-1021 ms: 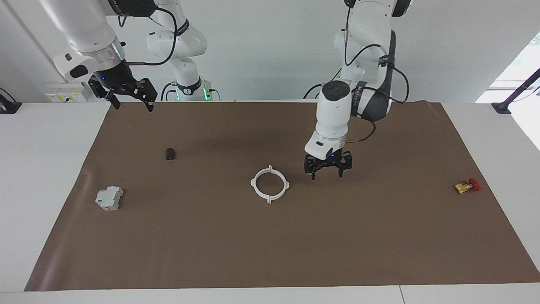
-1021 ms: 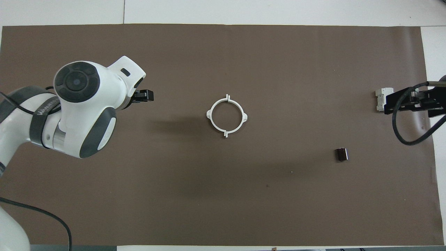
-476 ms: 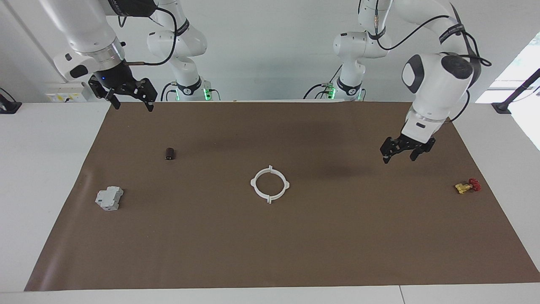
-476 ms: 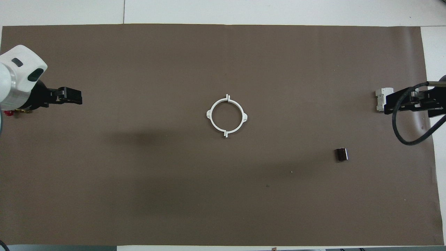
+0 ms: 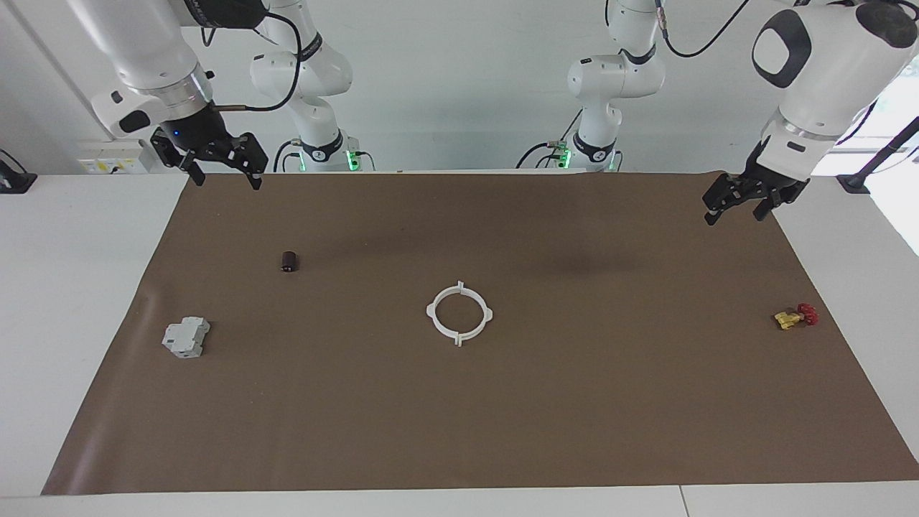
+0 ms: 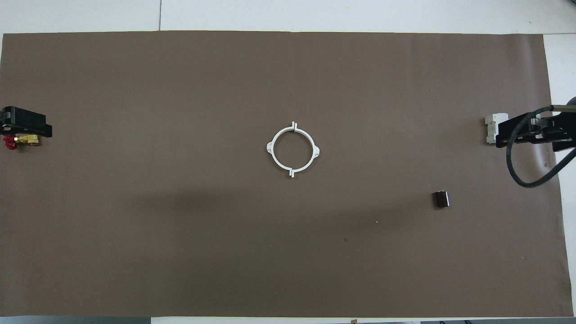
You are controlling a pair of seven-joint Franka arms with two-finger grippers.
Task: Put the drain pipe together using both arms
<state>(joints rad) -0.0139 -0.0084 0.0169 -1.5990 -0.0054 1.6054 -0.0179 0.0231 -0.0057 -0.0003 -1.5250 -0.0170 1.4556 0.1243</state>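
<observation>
Since the earlier frame, left tool [image 5: 739, 206] has lifted and pulled back toward the left arm's end of the desk [image 5: 43, 301], now up in the air over the middle of the mat's [image 5: 574, 402] edge at that end; in the overhead view only its black tip [image 6: 26, 122] shows at the edge, above the yellow valve with red knob [image 5: 795, 316]. Its fingers stand apart, holding nothing. Right tool [image 5: 219, 166] unchanged, hanging over the middle of the mat's edge at the right arm's end, fingers spread wide, empty. Drain pipe [image 5: 459, 313] unchanged: two white half-rings lying flat mid-mat, ends meeting to form one closed ring, touched by neither tool. Grey block [image 5: 186, 337] sits near the right arm's end of the mat, partly covered by the right tool in the overhead view. Small dark cylinder [image 5: 289, 261] lies nearer to the robots than the block, between block and ring.
</observation>
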